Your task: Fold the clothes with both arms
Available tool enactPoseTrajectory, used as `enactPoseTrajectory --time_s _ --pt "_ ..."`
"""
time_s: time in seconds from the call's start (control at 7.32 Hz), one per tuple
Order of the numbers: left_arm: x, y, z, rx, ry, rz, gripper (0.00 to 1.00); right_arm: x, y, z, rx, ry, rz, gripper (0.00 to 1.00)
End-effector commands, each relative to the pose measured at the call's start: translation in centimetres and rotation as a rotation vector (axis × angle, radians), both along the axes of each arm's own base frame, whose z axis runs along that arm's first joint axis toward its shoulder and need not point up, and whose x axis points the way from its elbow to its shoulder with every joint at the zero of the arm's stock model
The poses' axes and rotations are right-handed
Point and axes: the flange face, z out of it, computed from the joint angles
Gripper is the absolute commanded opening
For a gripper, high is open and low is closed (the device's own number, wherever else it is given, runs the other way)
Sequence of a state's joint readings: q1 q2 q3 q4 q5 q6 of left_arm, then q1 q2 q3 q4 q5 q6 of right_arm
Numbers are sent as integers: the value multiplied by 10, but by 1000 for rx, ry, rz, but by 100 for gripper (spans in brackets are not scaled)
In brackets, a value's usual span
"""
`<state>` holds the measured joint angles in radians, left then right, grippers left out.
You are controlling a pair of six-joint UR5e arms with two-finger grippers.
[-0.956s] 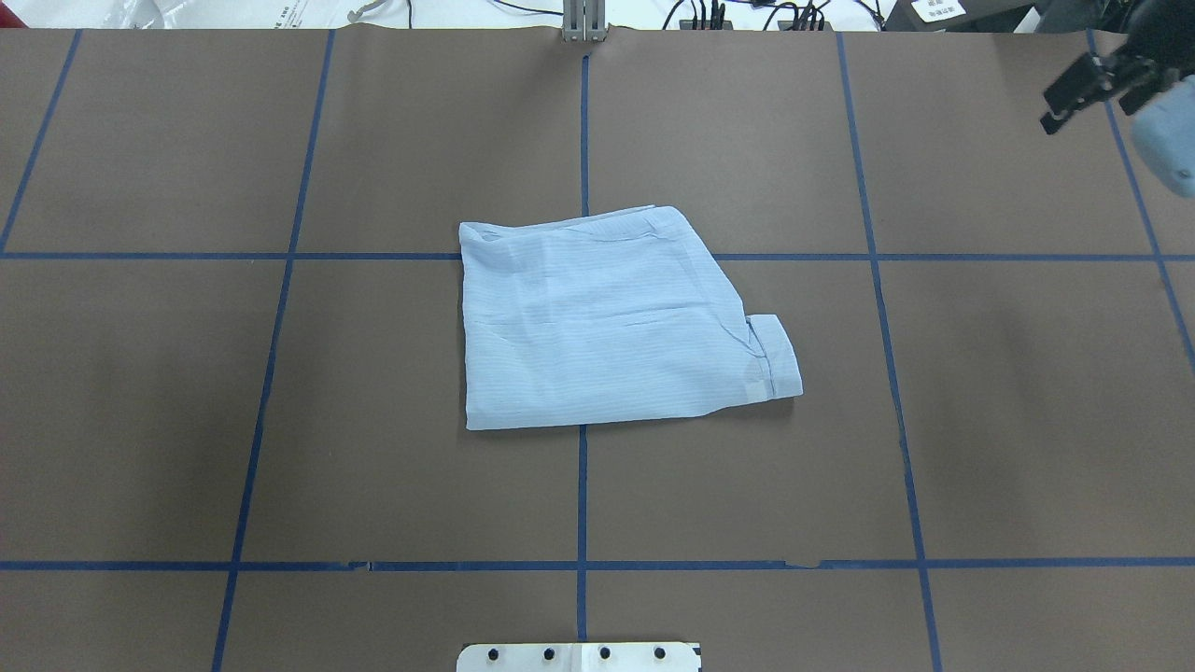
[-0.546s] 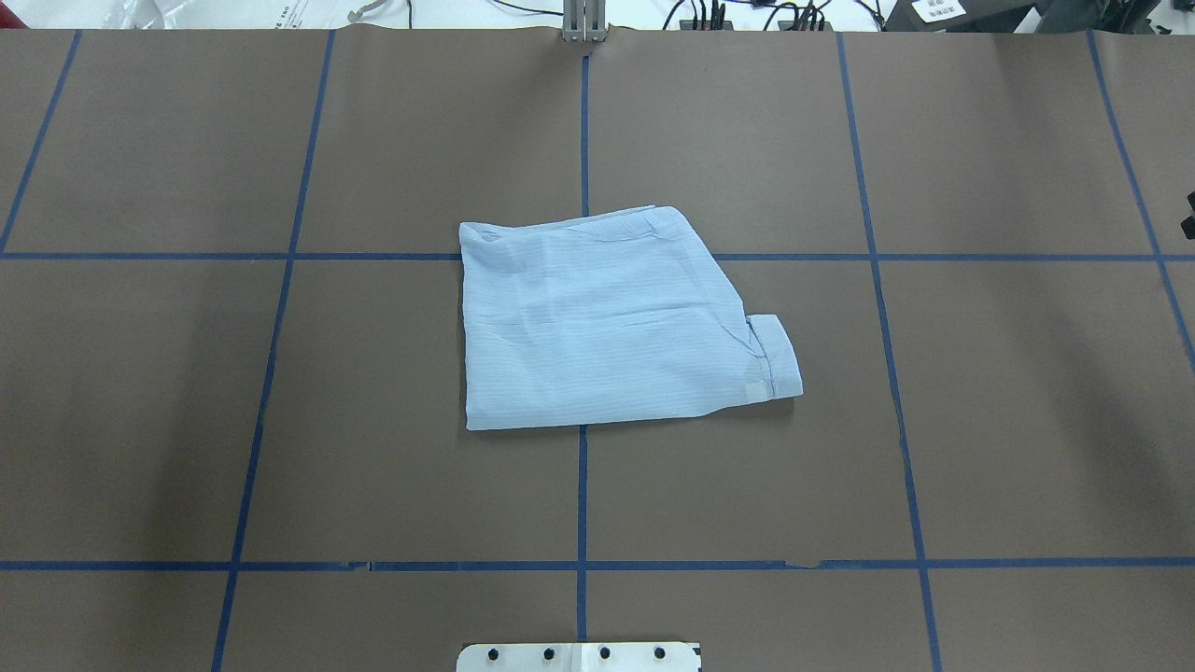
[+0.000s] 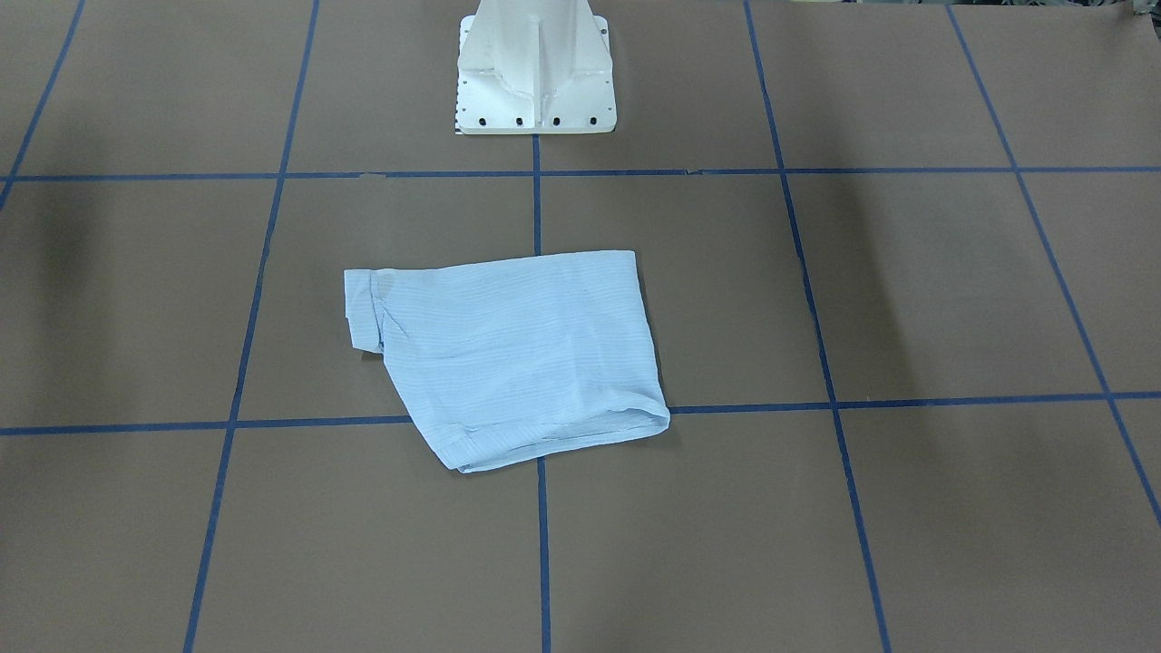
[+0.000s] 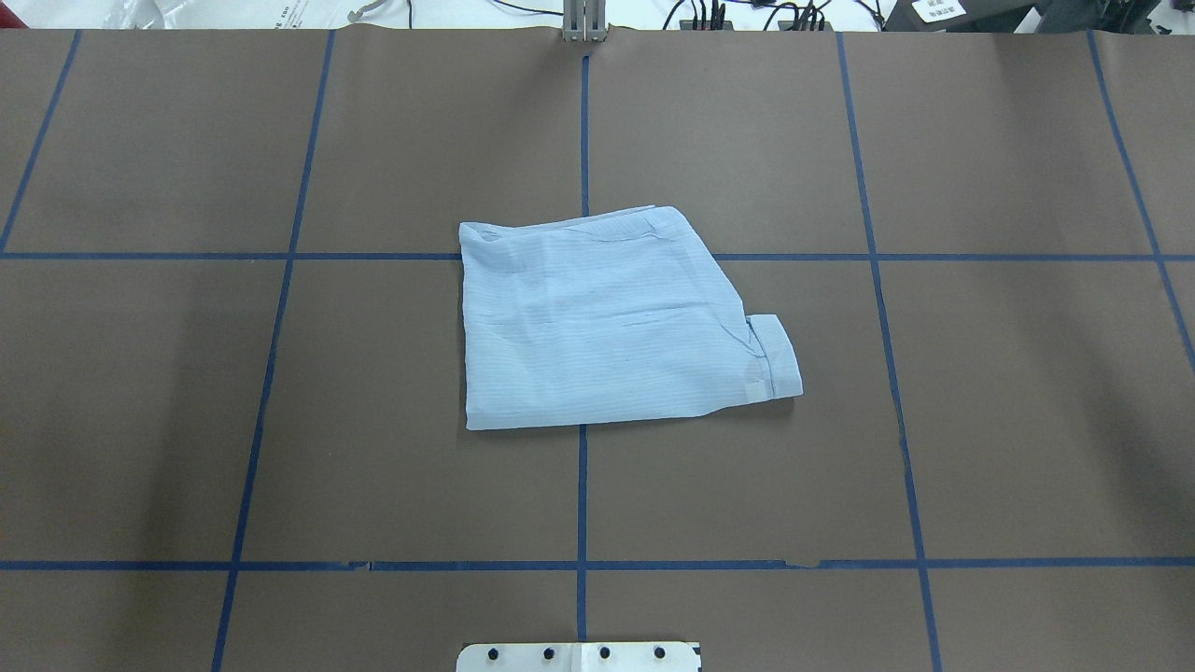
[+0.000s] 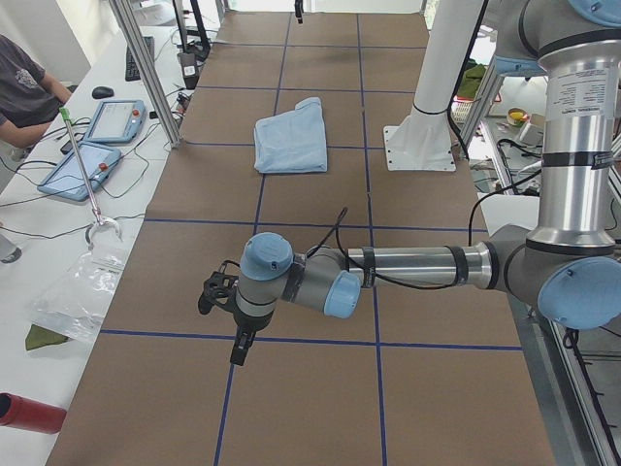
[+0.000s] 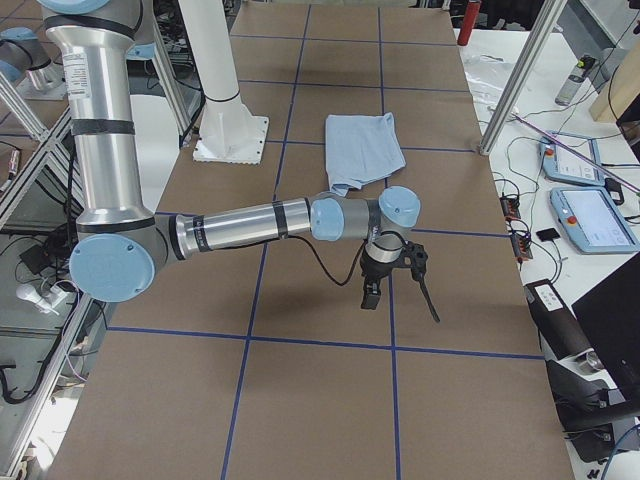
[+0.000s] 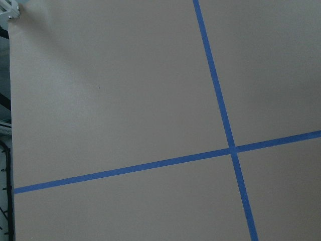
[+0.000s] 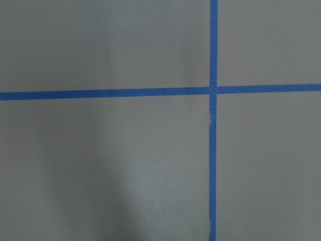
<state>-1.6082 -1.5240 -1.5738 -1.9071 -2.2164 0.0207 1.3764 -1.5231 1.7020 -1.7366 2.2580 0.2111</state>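
Overhead exterior view, left to right: brown table, marked into squares by blue tape lines. One shirt, pale blue and finely striped, is folded to a flat four-sided packet. It lies at the table's middle, over the crossing of two tape lines. One cuff juts from the packet's right edge, on the side nearer the robot. White pedestal base sits at the near edge, centre. Exterior left view: left arm is stretched high over the table, well apart from the shirt, with the left claw pointing down above a tape line; whether it is released or clenched, I cannot tell. Exterior right view: right arm is likewise stretched out, with the right claw well above the table and well apart from the shirt; its state I cannot tell. Both wrist views show table and crossed tape lines.
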Motion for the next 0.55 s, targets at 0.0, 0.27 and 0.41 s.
enactPoseTrajectory --time_s 0.0,0.27,0.41 --pt "3 0 1 -69 2 6 100 11 18 11 -28 4 27 100" --pt "5 -1 -33 -156 14 10 100 50 26 21 -37 -2 92 100" --pt "6 2 -44 -181 29 11 100 65 34 28 -48 -4 117 100"
